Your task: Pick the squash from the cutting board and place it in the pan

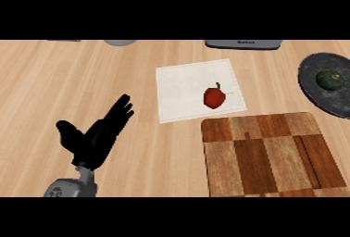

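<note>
A: What is the left hand [92, 139] doing?

B: It hangs over the bare wooden table [61, 78], palm open. Its fingers [121, 111] are straight and held close together, pointing away from the robot and a little to the right. The thumb sticks out to the left. They pinch nothing.

A: And the squash?

B: The squash [332, 79], dark green and round, lies in the pan [320, 101], a dark grey round one cut by the view's right edge. That is well apart from the fingers, far to their right and a little beyond their tips.

A: The cutting board?

B: The cutting board [270, 157], a chequer of light and dark wood, lies to the right of the fingers, nearer the robot than their tips.

A: What sits between?

B: A white mat [183, 90], near the fingertips on their right but not touching them. A red pepper [215, 97] with a green stem rests near its middle. Beyond the fingers, two grey things [244, 44] are cut off by the top edge; I cannot tell what they are.
</note>
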Controlling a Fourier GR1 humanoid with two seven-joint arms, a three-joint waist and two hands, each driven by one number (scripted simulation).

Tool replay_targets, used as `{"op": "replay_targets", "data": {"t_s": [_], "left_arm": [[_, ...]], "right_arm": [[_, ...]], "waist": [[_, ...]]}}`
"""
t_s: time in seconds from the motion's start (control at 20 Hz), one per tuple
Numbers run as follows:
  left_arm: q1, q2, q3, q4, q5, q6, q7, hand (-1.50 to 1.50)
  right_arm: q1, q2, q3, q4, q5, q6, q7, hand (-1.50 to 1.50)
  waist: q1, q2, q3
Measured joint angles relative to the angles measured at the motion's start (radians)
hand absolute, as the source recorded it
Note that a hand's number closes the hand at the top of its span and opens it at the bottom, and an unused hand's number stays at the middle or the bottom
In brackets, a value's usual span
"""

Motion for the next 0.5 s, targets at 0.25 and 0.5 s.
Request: {"op": "replay_targets", "data": {"t_s": [0.25,0.5], "left_arm": [[0.010,0.002,0.008,-0.002,0.000,0.004,-0.002,0.00],[0.011,0.001,0.014,0.004,0.002,0.004,0.002,0.00]], "right_arm": [[0.080,-0.041,-0.013,0.016,-0.024,0.177,-0.076,-1.50],[0.147,-0.082,-0.016,0.019,-0.036,0.317,-0.130,-1.50]], "waist": [[-0.009,-0.005,0.000],[-0.017,-0.009,-0.002]]}}
